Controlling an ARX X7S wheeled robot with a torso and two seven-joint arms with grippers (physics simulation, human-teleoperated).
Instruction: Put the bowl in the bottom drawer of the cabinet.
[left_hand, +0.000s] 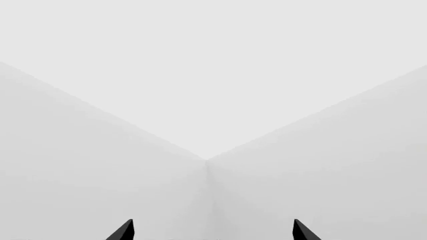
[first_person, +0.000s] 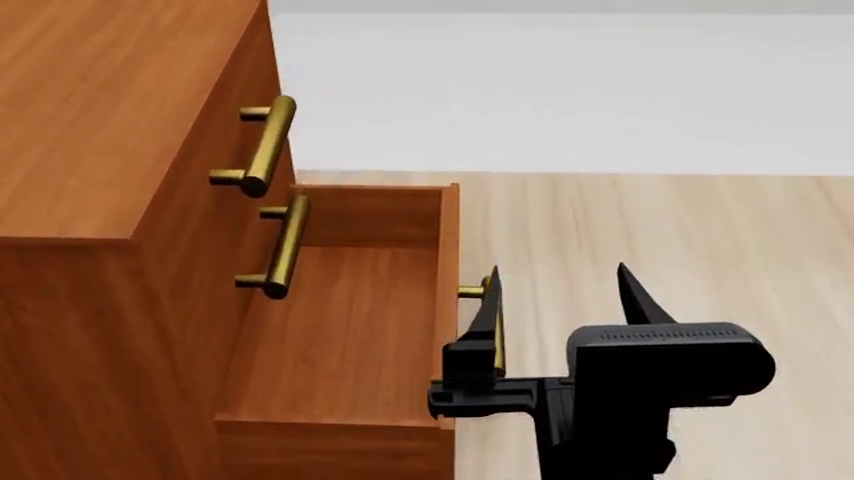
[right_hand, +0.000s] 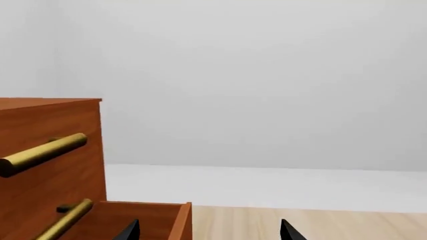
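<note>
The bowl is out of view in every frame. In the head view the reddish-brown cabinet (first_person: 120, 130) stands at the left. Its bottom drawer (first_person: 360, 320) is pulled out, and the inside that shows holds nothing. My right gripper (first_person: 561, 290) hangs open just outside the drawer's front panel, its nearer finger overlapping the drawer's brass handle (first_person: 470, 291). The right wrist view shows the cabinet (right_hand: 53, 145), the drawer's front edge (right_hand: 180, 222) and the open right gripper (right_hand: 210, 232) with nothing between its tips. My left gripper (left_hand: 213, 231) is open and faces a bare white wall corner.
Two upper drawers are shut, each with a brass bar handle (first_person: 267, 145) (first_person: 283, 245) sticking out above the open drawer. Light wood floor (first_person: 667, 250) lies to the right of the cabinet, with a white wall (first_person: 561, 90) behind it.
</note>
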